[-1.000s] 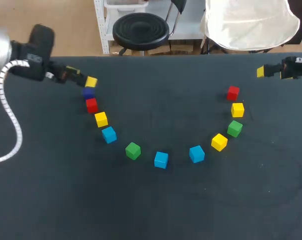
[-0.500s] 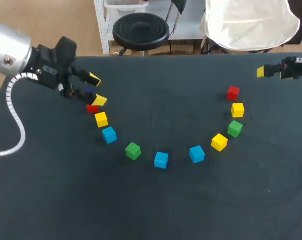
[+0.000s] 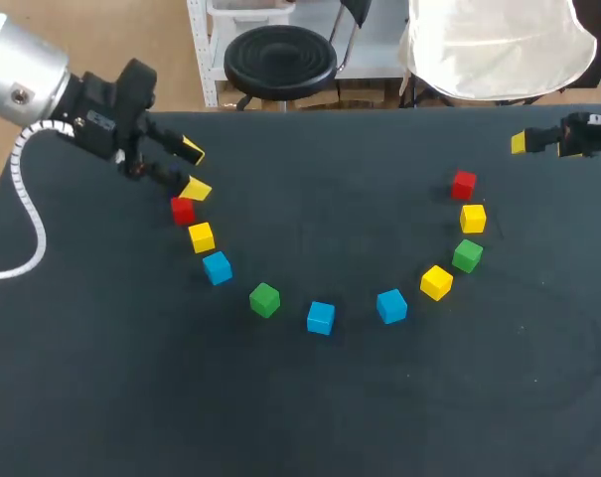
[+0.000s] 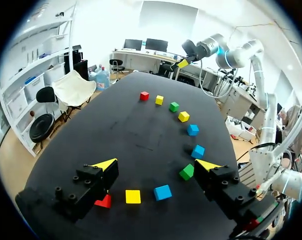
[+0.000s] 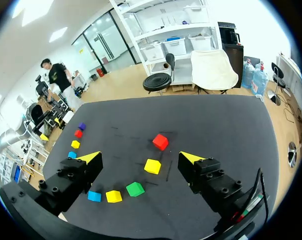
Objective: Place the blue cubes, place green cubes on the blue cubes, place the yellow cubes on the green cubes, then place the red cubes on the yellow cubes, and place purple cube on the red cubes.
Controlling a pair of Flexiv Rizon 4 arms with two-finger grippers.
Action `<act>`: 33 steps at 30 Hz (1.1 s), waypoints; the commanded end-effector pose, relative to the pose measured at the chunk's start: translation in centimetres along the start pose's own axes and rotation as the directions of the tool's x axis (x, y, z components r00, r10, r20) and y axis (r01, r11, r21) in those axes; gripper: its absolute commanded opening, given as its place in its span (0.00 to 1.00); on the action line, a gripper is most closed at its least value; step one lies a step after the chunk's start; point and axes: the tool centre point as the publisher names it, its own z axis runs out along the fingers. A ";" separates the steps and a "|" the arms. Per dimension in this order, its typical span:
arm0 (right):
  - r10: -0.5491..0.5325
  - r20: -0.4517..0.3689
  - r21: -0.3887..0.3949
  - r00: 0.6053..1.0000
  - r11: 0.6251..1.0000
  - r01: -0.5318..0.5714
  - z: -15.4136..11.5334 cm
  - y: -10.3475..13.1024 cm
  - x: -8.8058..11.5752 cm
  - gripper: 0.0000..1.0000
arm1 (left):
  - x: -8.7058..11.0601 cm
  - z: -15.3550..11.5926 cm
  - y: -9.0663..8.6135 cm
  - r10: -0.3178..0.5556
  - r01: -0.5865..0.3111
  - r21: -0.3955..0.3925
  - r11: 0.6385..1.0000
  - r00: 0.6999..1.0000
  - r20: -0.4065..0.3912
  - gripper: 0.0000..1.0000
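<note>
Over the last second our left arm has swung in from the left edge of the counter (image 3: pixel 300 417). Its left claw (image 3: pixel 193 170) now hangs spread and empty over the left end of the arc, just by the red cube (image 3: pixel 182 210) and above the purple cube (image 5: pixel 81 126), which we make out clearly in the right wrist view. No cube has shifted and the blue cubes (image 3: pixel 321 317) lie unstacked along the arc's bottom, so we judge stacking has not begun. Far right, our right claw (image 3: pixel 524 143) has stayed put, spread too.
</note>
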 end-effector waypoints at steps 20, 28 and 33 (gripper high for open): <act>0.001 0.000 0.007 1.000 1.000 -0.001 -0.2 0.2 0.0 1.00 | -1.1 0.5 0.8 0.175 -0.175 0.000 0.985 0.984 -0.037 1.00; 0.001 0.000 0.007 1.000 1.000 -0.001 -0.2 0.2 0.0 1.00 | -1.5 1.9 4.1 0.329 -0.330 0.009 0.944 0.941 -0.080 1.00; 0.001 0.000 0.007 1.000 1.000 -0.001 -0.2 0.2 0.0 1.00 | -2.5 2.3 4.7 0.382 -0.383 -0.002 0.924 0.921 -0.081 1.00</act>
